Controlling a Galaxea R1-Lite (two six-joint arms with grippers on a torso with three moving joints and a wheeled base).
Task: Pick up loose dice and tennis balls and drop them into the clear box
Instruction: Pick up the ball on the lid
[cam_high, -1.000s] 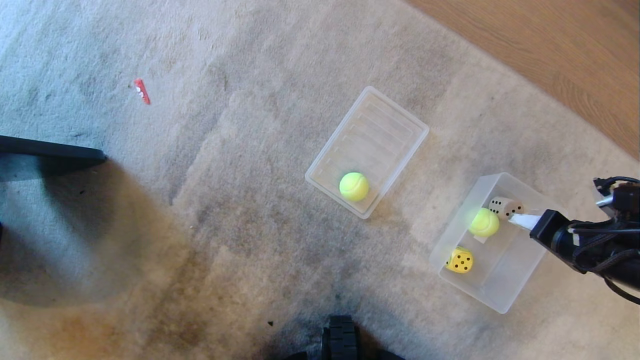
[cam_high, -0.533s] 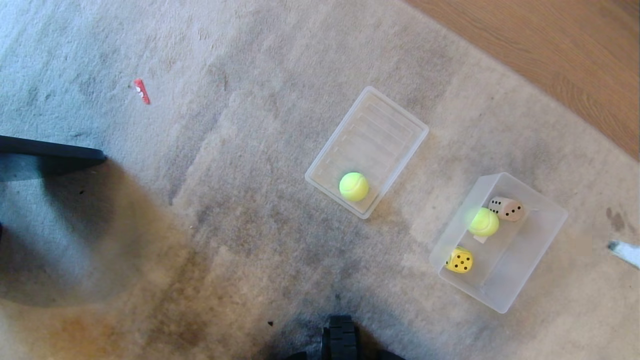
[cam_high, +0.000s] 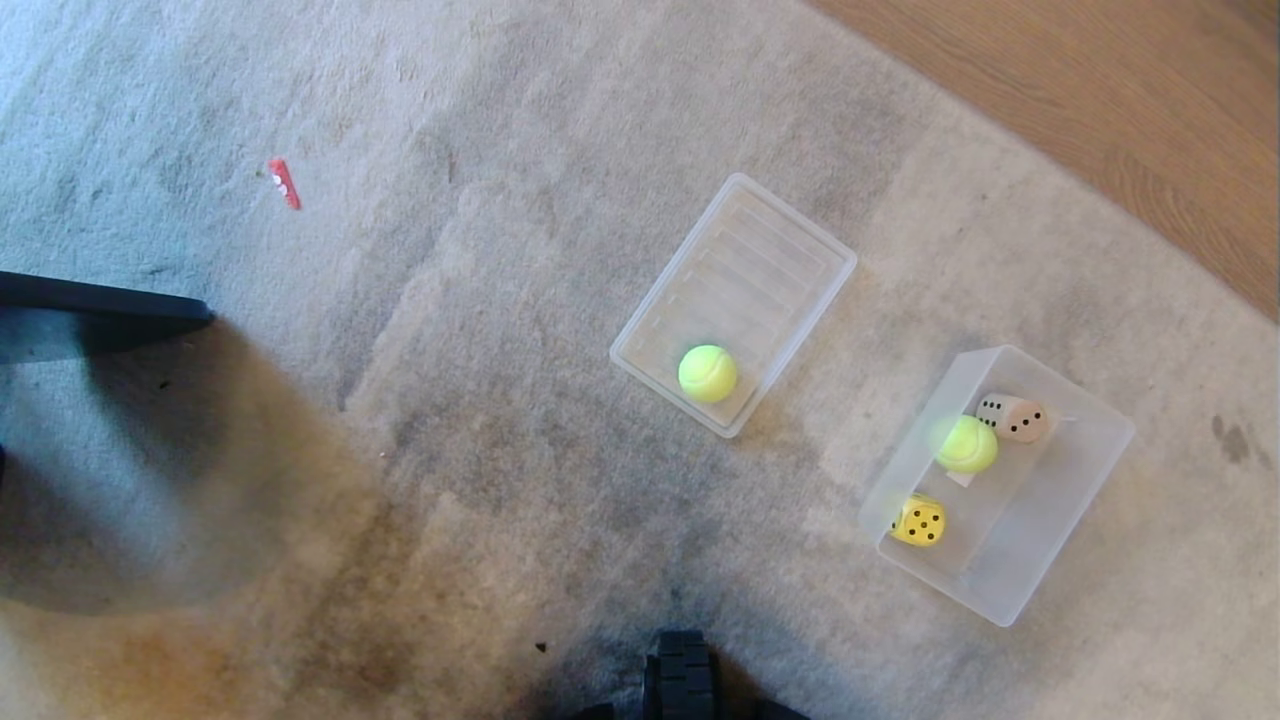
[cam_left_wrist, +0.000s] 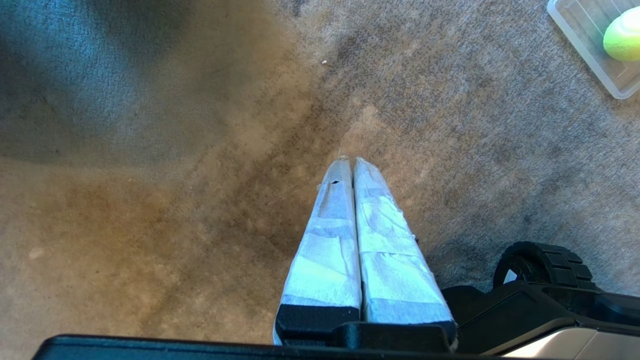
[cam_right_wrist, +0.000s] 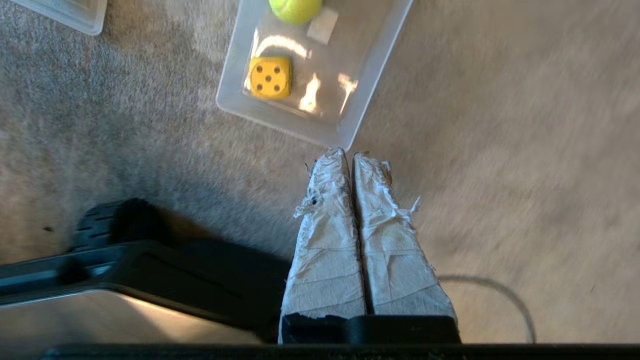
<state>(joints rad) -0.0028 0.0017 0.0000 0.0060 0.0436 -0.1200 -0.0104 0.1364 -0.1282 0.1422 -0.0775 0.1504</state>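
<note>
Head view: clear box (cam_high: 1060, 545) holds tennis ball (cam_high: 966, 444), yellow die (cam_high: 919, 521), tan die (cam_high: 1012, 417); both grippers closed, empty.

I am looking down at a worn, stained grey-beige carpet (cam_high: 520, 330). Wooden flooring (cam_high: 1130, 110) is showing at the far right corner, sunlight is falling across it, and a dark furniture edge (cam_high: 90, 305) is casting shadow on my left.
</note>
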